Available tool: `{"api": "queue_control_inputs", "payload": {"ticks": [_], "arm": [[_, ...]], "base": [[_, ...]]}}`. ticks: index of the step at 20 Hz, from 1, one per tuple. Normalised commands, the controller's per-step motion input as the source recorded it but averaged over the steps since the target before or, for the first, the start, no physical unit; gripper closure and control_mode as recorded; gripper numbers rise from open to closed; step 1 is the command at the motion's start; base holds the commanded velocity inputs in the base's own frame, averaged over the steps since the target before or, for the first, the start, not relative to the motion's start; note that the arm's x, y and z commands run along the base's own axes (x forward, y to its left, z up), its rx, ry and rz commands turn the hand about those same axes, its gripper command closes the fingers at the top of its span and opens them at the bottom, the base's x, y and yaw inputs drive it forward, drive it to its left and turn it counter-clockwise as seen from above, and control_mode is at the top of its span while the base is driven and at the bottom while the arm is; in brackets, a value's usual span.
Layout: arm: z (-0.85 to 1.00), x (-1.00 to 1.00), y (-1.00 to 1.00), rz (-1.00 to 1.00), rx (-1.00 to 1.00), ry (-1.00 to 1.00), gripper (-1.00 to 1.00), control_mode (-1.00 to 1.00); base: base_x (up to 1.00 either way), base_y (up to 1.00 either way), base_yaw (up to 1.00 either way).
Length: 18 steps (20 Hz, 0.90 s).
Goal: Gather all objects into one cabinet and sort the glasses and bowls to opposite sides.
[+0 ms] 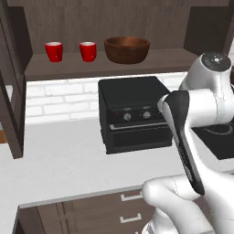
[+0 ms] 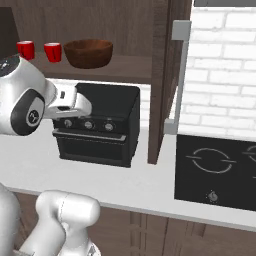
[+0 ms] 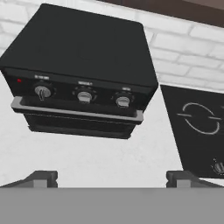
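My gripper (image 3: 111, 178) hangs wide open and empty above the oven (image 3: 83, 70); the shelf's two cups (image 1: 53, 51) look light and slick, best pinched across the sides

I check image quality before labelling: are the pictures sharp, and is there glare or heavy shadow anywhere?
Left base view: evenly lit, slightly soft; the red cups stay readable. Right base view: the cabinet interior is dim, without glare. Hand view: the oven looks sharp, without reflections.
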Motion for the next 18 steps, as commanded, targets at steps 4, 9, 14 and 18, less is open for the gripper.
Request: {"api": "queue_control_inputs", "payload": {"ticks": [4, 9, 14, 18], "arm": [[0.04, -0.92, -0.42, 0.0, 0.0, -0.3, -1.0, -1.0], [-0.14, -0.92, -0.12, 0.0, 0.06, -0.23, -1.0, -1.0], [0.0, -0.74, -0.19, -0.09, 0.08, -0.2, -1.0, -1.0], [0.0, -0.26, -0.07, -0.07, 0.07, -0.04, -1.0, -1.0]], "base": [[0.0, 0.0, 0.0], [0.0, 0.0, 0.0], [0.0, 0.0, 0.0], [0.0, 0.0, 0.0]]}}
